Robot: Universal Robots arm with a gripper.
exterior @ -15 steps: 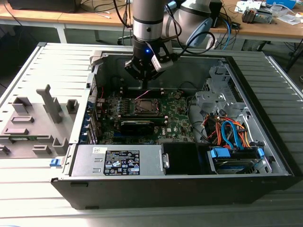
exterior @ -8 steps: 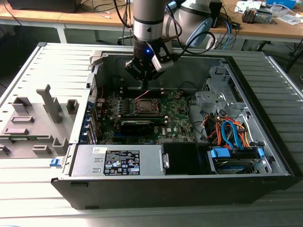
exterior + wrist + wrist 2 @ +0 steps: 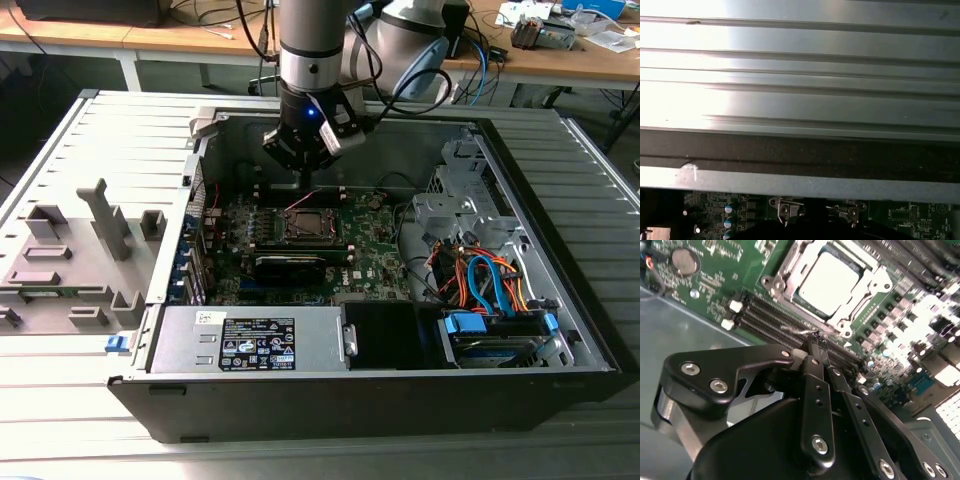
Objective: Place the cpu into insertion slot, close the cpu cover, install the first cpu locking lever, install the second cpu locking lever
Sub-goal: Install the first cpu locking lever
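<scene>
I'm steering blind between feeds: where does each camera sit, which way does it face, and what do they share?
Exterior view: off the arm, raised, looking down into the open computer case; the arm and gripper hang above the insertion slot.
Second wrist view: on the wrist, looking along the gripper at the insertion slot with the cpu in it.
First wrist view: on the wrist, facing the ribbed table.
Shared: exterior and second wrist views both show slot and gripper.
</scene>
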